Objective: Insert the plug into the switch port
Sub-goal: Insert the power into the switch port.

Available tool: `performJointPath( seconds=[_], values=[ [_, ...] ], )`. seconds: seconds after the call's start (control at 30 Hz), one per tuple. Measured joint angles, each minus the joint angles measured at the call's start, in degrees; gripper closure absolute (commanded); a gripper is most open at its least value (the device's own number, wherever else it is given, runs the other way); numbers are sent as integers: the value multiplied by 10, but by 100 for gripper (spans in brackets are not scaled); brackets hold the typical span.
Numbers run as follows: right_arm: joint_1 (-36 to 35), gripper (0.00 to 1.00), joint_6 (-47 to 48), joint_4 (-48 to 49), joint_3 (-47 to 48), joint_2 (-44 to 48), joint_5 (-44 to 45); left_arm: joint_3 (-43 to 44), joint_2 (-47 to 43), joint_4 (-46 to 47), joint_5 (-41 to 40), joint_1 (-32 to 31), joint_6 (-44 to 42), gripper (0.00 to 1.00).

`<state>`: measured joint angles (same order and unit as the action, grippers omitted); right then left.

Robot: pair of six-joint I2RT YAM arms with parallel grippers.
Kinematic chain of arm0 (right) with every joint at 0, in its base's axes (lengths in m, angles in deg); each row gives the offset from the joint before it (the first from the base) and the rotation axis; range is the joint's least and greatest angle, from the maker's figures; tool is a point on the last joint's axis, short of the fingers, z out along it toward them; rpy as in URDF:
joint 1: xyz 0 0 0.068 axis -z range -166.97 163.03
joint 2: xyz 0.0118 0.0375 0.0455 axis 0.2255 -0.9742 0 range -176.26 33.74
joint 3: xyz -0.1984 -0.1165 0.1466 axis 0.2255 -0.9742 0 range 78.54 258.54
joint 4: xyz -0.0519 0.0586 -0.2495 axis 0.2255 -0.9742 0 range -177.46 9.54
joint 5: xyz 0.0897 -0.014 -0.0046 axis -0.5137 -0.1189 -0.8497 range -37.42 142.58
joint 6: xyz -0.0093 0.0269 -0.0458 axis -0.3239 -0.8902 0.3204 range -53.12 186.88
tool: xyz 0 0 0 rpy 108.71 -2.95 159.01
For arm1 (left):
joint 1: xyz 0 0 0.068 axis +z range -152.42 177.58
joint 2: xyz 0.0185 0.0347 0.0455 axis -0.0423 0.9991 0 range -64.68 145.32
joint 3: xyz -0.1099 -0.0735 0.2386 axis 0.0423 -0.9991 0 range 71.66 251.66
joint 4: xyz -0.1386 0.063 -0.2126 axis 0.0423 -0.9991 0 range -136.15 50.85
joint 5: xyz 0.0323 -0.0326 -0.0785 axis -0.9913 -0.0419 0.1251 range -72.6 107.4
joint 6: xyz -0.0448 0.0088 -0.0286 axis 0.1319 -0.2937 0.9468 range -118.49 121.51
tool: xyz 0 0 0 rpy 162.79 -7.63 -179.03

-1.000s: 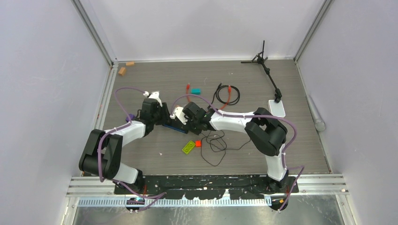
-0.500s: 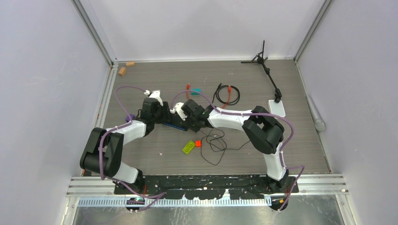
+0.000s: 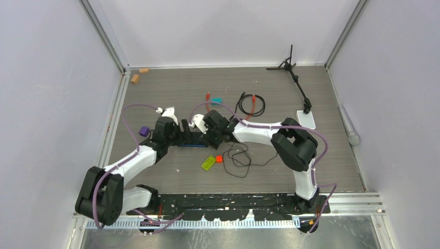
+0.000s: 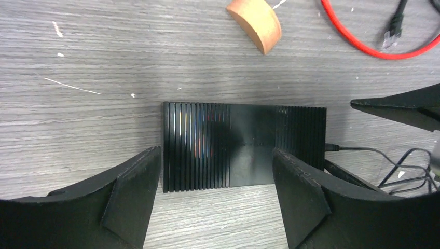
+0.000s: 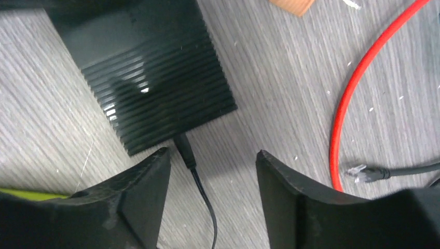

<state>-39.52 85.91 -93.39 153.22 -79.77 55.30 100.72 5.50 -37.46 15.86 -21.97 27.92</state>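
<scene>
The switch [image 3: 189, 140] is a black ribbed box lying flat on the table, also seen in the left wrist view [image 4: 244, 142] and right wrist view [image 5: 150, 78]. My left gripper [image 4: 215, 154] stands open just short of its near edge, touching nothing. At the switch's right end my right gripper [image 5: 212, 155] is open. A black barrel connector [image 5: 186, 149] on a thin black wire sits in that end, between the fingers but untouched. The red cable [image 5: 347, 98] lies behind the switch, and the plug [image 3: 208, 96] at its end rests on the table.
A black cable with a clear connector tip [image 5: 363, 173] lies beside the red cable. An orange wooden piece [image 4: 257, 23] sits behind the switch. A green block [image 3: 208, 163] and a small red block [image 3: 218, 158] lie in front, by the loose black wire [image 3: 238, 163]. A teal block [image 3: 216, 100] sits near the plug.
Both grippers have opened; the right one was shut at the switch's right end. The left arm has drawn back toward its base, and the switch now lies straighter.
</scene>
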Motion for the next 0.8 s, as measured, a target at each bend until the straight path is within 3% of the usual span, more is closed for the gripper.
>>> performJointPath(
  seconds=[0.2, 0.37, 0.6, 0.8],
  values=[
    [30, 25, -39, 0, -43, 47, -19, -12, -67, -8, -38, -2, 14, 17],
    [57, 24, -117, -6, -62, 109, -23, -12, -74, -16, -56, -2, 19, 17],
    [54, 49, -305, -27, -53, 134, 3, -12, -74, -22, -64, -2, 19, 17],
    [8, 52, -428, -17, -48, 114, 25, -12, -74, -24, -70, -2, 19, 18]
  ],
)
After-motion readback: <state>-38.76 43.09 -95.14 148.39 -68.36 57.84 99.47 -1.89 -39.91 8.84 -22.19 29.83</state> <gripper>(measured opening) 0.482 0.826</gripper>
